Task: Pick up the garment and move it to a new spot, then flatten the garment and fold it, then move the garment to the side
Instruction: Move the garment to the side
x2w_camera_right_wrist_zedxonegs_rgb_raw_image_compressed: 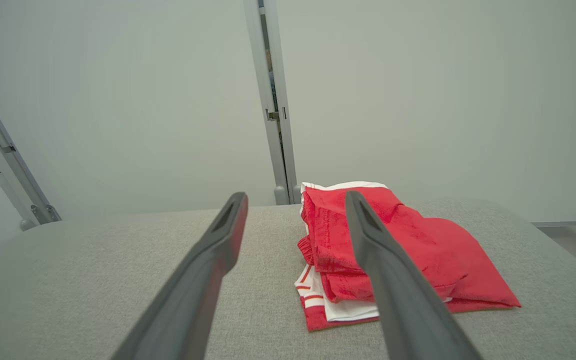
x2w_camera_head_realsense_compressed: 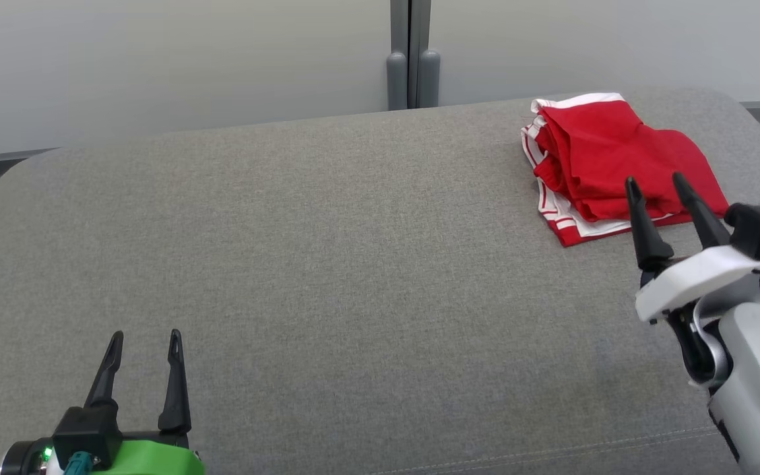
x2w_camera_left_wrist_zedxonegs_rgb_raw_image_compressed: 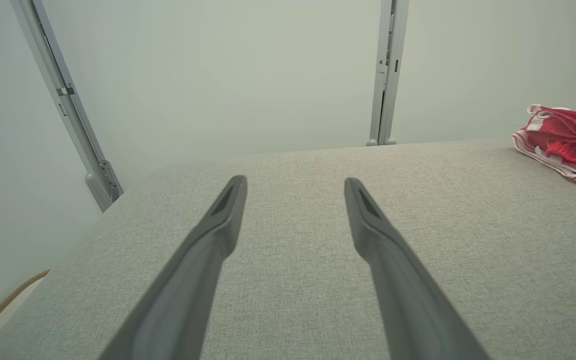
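Observation:
A red garment (x2w_camera_head_realsense_compressed: 607, 158) with white striped trim lies folded in a stack at the far right of the grey cushioned surface (x2w_camera_head_realsense_compressed: 327, 264). My right gripper (x2w_camera_head_realsense_compressed: 656, 179) is open, its fingertips high above the surface just short of the stack, not touching it. In the right wrist view the garment (x2w_camera_right_wrist_zedxonegs_rgb_raw_image_compressed: 418, 255) sits ahead and right of the open gripper (x2w_camera_right_wrist_zedxonegs_rgb_raw_image_compressed: 295, 197). At the lower left, far from the garment, my left gripper (x2w_camera_head_realsense_compressed: 146, 336) stands open with nothing between its fingers. The left wrist view has the garment (x2w_camera_left_wrist_zedxonegs_rgb_raw_image_compressed: 568, 140) at its right edge, beyond the gripper (x2w_camera_left_wrist_zedxonegs_rgb_raw_image_compressed: 295, 181).
A pale wall runs behind the surface, with a grey vertical post (x2w_camera_head_realsense_compressed: 411, 59) at its middle. The surface's rounded corners drop off at far left and far right. A second grey post (x2w_camera_left_wrist_zedxonegs_rgb_raw_image_compressed: 68, 110) stands off the left edge.

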### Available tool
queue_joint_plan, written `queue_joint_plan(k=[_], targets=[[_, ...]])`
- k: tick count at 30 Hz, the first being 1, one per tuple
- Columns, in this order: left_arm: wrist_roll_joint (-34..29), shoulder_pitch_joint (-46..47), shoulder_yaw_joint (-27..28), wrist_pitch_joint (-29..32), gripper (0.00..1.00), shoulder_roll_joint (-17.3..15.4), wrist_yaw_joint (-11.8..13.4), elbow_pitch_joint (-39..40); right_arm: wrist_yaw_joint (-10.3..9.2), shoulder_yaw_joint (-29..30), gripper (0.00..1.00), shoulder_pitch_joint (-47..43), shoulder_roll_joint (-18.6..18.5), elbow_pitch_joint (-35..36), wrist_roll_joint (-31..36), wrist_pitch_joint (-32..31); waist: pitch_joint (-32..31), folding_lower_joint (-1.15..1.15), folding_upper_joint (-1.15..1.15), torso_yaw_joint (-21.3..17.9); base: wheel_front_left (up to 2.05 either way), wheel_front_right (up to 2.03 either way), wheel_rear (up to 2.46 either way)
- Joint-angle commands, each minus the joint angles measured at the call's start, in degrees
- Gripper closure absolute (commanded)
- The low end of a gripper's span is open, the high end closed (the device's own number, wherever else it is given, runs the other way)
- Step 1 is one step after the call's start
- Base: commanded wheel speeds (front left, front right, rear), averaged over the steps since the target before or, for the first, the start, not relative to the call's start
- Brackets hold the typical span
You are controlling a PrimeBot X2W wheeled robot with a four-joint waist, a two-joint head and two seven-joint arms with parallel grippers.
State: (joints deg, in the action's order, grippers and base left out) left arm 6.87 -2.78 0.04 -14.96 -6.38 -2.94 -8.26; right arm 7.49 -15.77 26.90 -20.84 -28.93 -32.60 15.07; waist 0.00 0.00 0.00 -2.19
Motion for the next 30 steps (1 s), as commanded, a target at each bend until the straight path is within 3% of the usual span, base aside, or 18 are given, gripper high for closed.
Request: queue_joint_plan(k=[1,7,15,21,30], targets=[[0.2,-0.5,0.2,-0.2,0.0,-0.4,0.4,0.0,-0.01,0.6,0.0,-2.0,0.6,0.9,1.5,0.2,-0.3,0.0,0.0,-0.2,0.0,0.0,0.0],[0.7,-0.9,0.2,-0.2,0.0,-0.5,0.5,-0.3,-0.01,7.0,0.0,-11.6,5.5,8.7,8.4,0.2,-1.2,0.0,0.0,0.1,0.0,0.0,0.0],[1.6,-2.0,0.8,-0.2,0.0,-0.7,0.8,-0.6,-0.01,10.2,0.0,-20.1,12.3,15.7,15.0,0.2,-2.3,0.0,0.0,-0.3,0.0,0.0,0.0],[2.0,-2.8,1.4,-0.2,0.0,-0.9,1.2,-1.7,-0.01,11.0,0.0,-22.6,14.1,16.0,20.4,0.2,-3.1,0.0,0.0,-0.3,0.0,0.0,0.0],[3.2,-4.5,3.0,-0.2,0.0,-1.6,0.8,-0.8,-0.01,13.1,0.0,-23.1,14.2,14.2,20.0,0.2,-4.2,0.0,0.0,0.2,0.0,0.0,0.0]])
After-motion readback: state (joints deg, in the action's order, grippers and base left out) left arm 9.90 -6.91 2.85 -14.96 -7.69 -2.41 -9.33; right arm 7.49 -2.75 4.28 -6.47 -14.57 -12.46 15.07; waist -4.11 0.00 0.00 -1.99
